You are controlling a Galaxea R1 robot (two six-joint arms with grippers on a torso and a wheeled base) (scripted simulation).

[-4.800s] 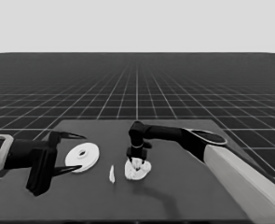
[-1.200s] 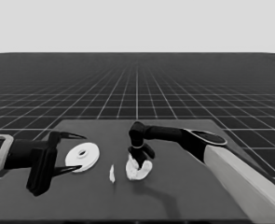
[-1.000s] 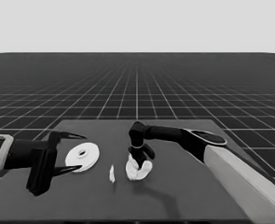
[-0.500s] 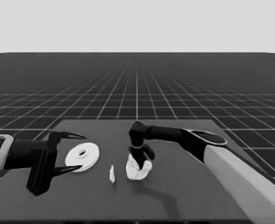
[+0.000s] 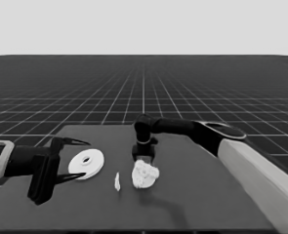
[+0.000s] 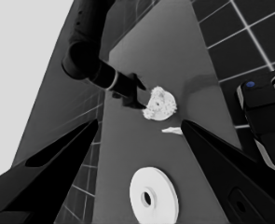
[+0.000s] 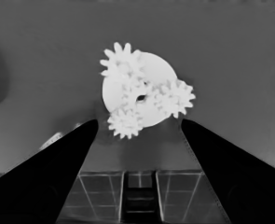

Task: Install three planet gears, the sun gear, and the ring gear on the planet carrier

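Almost nothing moved since the earlier pictures: only a slight lift of the right gripper (image 5: 144, 157) above the gear cluster, parts and left arm as before.

Dark flat table (image 5: 207, 195) on a gridded floor, under a pale blank band above the horizon. Bare table surface to the right of the cluster and toward the far edge; near edge well below the parts.

One large white flat round part with a small central hole (image 5: 86, 163), lying toward the left end between the spread fingers of the waiting left gripper (image 5: 72, 160), not held. One smaller white round part (image 7: 158, 74) near the table's middle, carrying gears. Four small white toothed gears on it: three around the rim (image 7: 119, 63), (image 7: 178, 98), (image 7: 125, 122) and one in the middle (image 7: 138, 95), teeth meshing. One thin white piece (image 5: 117, 181) flat on the table between the two round parts, touching neither.

Right gripper just over the far side of the cluster, fingers apart, holding nothing.
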